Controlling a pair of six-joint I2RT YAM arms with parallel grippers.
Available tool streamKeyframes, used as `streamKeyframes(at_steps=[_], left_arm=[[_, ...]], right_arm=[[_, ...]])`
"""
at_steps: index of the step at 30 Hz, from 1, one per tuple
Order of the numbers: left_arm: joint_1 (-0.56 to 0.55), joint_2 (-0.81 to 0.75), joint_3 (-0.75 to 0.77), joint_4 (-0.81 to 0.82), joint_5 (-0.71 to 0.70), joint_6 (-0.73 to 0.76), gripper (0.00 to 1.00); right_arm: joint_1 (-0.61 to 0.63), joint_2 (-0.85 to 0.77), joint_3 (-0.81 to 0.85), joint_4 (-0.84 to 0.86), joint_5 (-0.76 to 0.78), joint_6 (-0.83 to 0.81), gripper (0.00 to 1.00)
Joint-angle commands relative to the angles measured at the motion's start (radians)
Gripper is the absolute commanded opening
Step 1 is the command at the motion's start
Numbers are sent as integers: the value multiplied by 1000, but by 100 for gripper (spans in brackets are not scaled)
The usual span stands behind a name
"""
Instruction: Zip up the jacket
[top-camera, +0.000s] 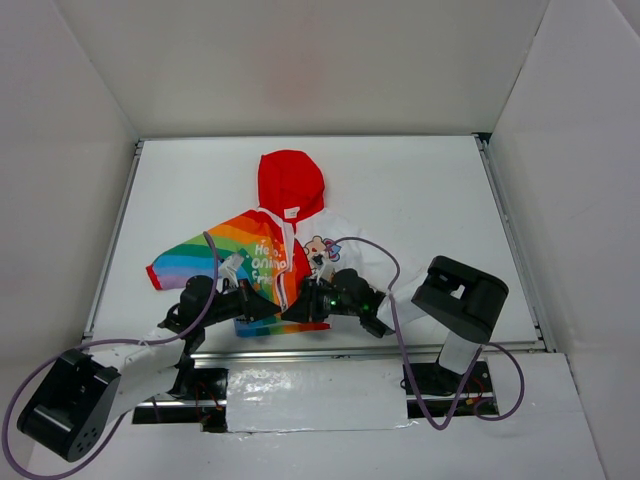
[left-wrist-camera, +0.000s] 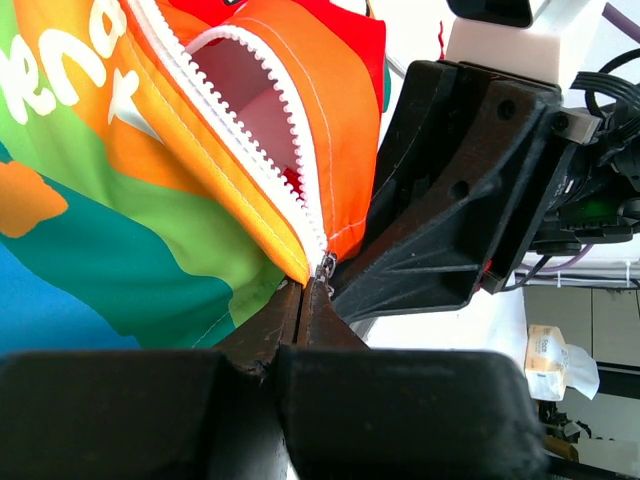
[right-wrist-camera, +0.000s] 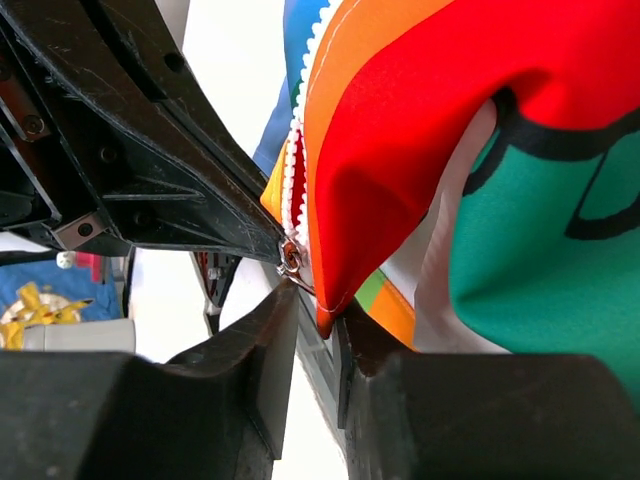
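White table (top-camera: 420, 190) holds the jacket (top-camera: 262, 250), its hem at the zipper (left-wrist-camera: 270, 160) base clamped by left gripper (left-wrist-camera: 305, 295) with right gripper (right-wrist-camera: 318, 305) closing on it.

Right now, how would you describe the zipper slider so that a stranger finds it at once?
Find the jacket spread on the table, red hood away from the arms. Follow its white zipper down to the hem, where the left gripper and the right gripper meet. The slider is the small metal piece there, where the two toothed rows join.
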Motion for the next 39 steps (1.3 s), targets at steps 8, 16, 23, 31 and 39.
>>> streamKeyframes(at_steps=[8, 16, 23, 31, 39], left_arm=[[-7, -3, -76, 54, 17, 17, 0], [-7, -4, -78, 58, 15, 17, 0], [-7, -7, -82, 60, 17, 19, 0], [-7, -23, -90, 69, 27, 19, 0], [-9, -58, -104, 63, 26, 14, 0]], right_arm=[[8, -12, -61, 117, -5, 101, 8], [14, -33, -69, 105, -16, 161, 0], [13, -73, -34, 26, -2, 251, 0], [7, -85, 18, -33, -18, 455, 0], [-10, -104, 58, -108, 48, 615, 0]])
